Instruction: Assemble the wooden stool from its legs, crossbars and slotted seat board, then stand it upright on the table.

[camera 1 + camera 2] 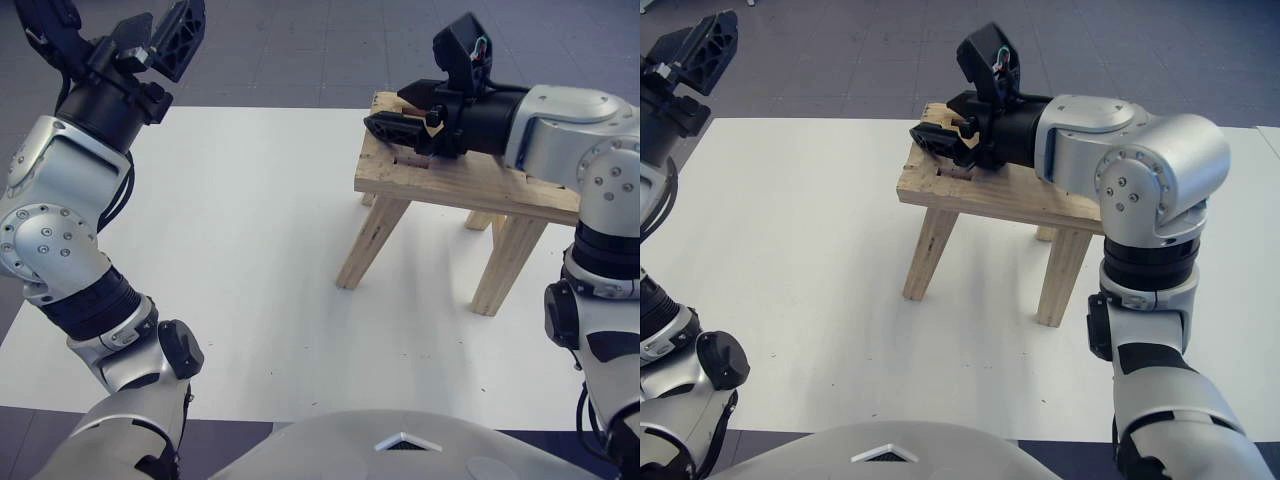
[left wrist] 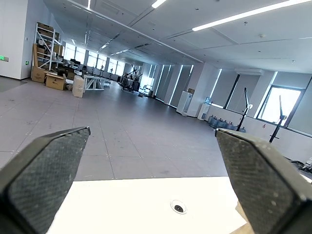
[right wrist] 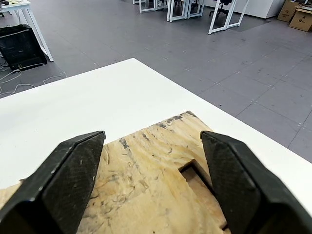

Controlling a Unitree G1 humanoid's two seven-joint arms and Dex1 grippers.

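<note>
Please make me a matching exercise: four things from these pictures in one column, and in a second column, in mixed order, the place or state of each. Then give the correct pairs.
Column one
1. stool
2. left gripper
3. right gripper
4. slot

Column two
a. open, over the seat
b. cut in the seat's top
c. upright on the table
d. open, raised, far from the stool

Pairs: 1-c, 2-d, 3-a, 4-b
</note>
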